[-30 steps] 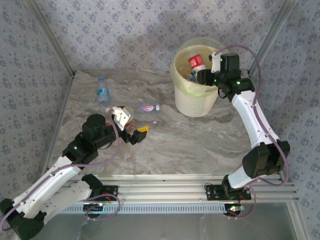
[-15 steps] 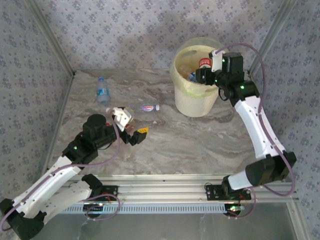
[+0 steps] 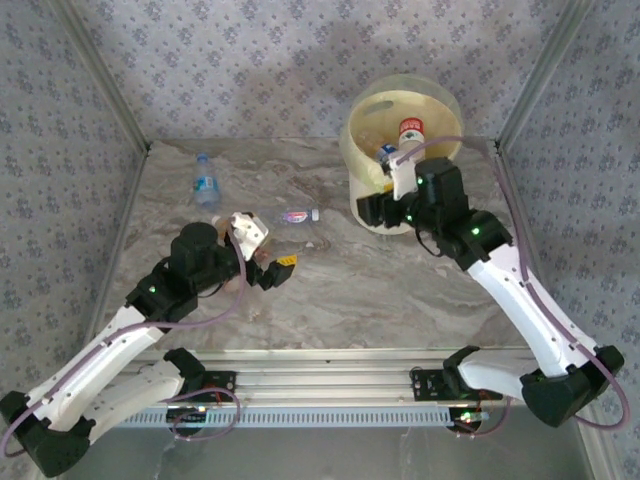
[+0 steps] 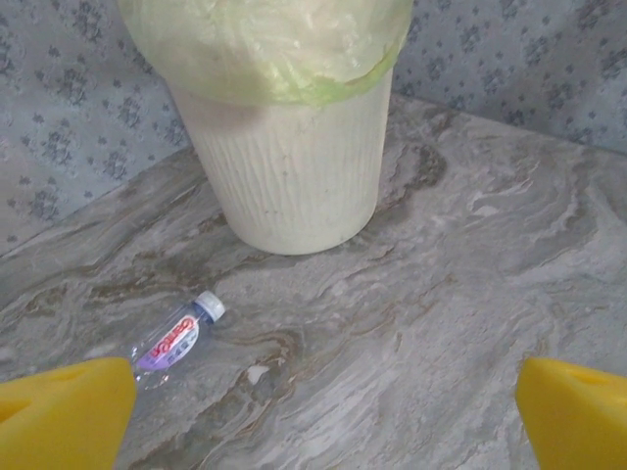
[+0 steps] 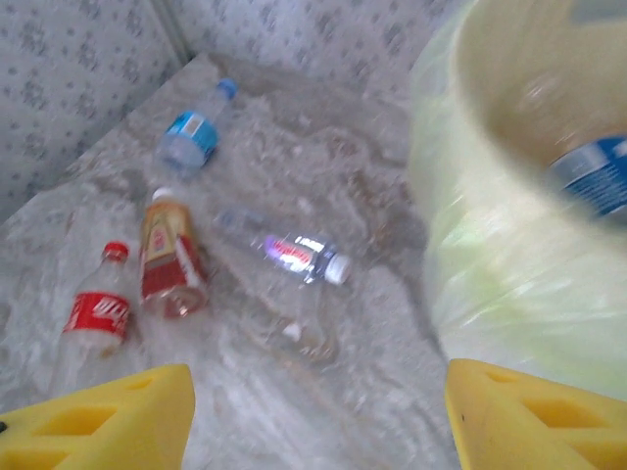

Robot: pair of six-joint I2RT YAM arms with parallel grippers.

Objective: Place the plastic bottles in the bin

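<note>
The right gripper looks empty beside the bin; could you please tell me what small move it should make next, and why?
Probably swing left and lower toward the white-capped bottle: the right gripper is open and empty, and that bottle lies on the table nearest the bin.

- The right arm is covering the front wall of the bin, seen from overhead.
- A yellow fingertip is hiding the base of the purple-labelled bottle.
- Blur is smearing the print on the red-labelled bottles.
</note>
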